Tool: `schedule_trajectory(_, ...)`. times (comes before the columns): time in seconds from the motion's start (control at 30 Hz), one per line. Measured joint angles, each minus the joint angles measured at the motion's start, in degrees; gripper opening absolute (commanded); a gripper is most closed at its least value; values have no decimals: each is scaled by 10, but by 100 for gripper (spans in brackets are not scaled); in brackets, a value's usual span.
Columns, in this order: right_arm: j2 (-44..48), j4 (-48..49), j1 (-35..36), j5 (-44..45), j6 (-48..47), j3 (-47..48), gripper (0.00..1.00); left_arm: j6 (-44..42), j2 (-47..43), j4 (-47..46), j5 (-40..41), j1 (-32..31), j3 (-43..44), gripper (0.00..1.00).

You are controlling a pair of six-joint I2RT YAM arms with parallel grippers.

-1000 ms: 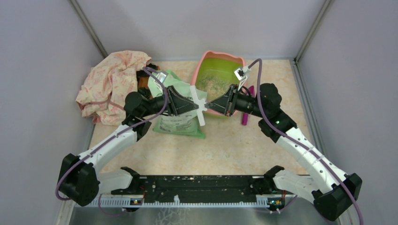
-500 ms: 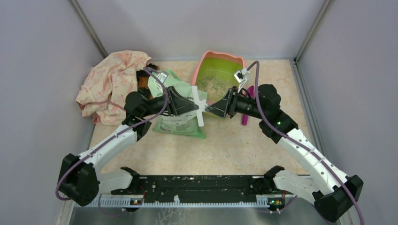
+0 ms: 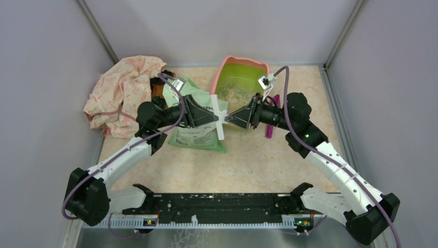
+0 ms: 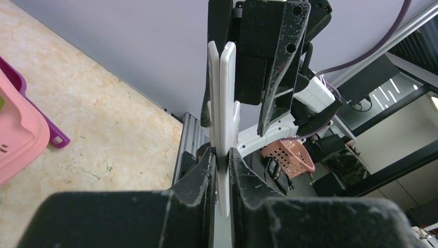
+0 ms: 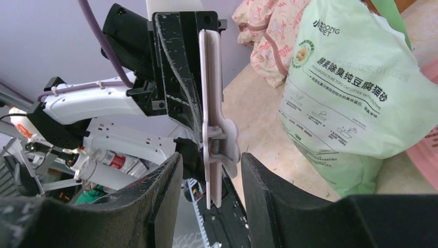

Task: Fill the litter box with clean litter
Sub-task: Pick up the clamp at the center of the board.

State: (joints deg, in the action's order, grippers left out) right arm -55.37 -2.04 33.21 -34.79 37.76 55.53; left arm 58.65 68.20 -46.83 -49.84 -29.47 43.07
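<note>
White clip (image 3: 220, 117), long axis near-to-far, is clamped in left pincer (image 3: 213, 115). Right pincer (image 3: 230, 118) faces it, jaws apart either side. Just behind lies the box (image 3: 221, 72), holding some litter (image 3: 235, 92), nearer right pincer.

left hand (image 4: 222, 160) clamped on white clip (image 4: 227, 93) | right hand (image 5: 209, 170) spread, facing left hand

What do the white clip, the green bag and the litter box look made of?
The white clip looks like rigid matte moulded plastic, with a small metal coil spring at its hinge. The green bag: thin plastic film, creased, printed. The litter box: smooth moulded plastic, rounded pink rim, probably hard.
</note>
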Motion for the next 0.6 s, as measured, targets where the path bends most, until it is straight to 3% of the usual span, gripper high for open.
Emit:
schedule_trajectory(0.37, -15, 34, 0, -21, 15, 0, 39, 28, 14, -35, -9, 0, 0, 16)
schedule_trajectory(0.6, -15, 34, 0, -20, 14, 0, 14, 38, 16, -52, -15, 0, 0, 18)
